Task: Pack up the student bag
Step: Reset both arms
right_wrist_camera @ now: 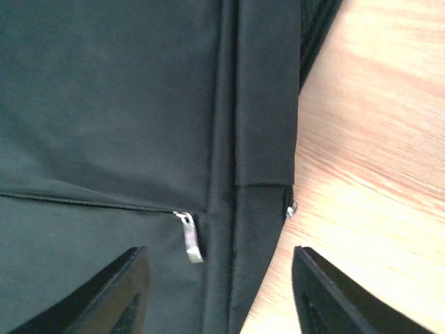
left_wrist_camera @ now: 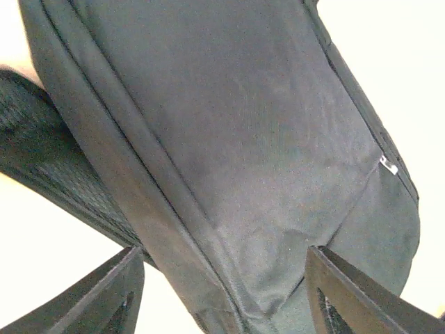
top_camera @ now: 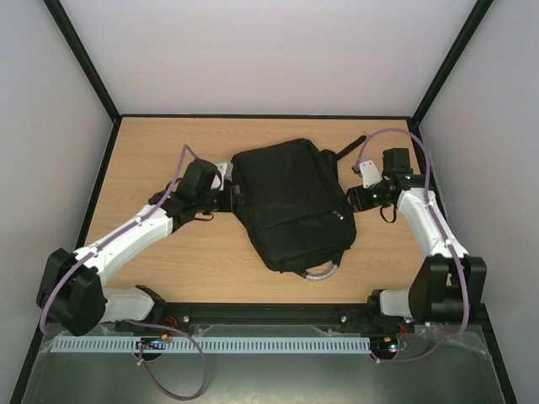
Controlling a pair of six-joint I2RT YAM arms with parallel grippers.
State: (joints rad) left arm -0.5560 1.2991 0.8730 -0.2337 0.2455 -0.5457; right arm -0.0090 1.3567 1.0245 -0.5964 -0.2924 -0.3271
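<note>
The left gripper has its fingers spread apart and grips nothing. The seamed edge of the large black soft fabric student bag lies between them. The right gripper is likewise parted and empty at the bag's opposite side, with a small silver metal zipper pull just ahead. The bag lies flat on the light wooden table between both grippers.

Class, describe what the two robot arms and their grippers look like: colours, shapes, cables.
The left arm and right arm have white shells with black joints. A purple cable loops along each. Small green lights glow on the right wrist. The left gripper and right gripper have black wedge fingers.
</note>
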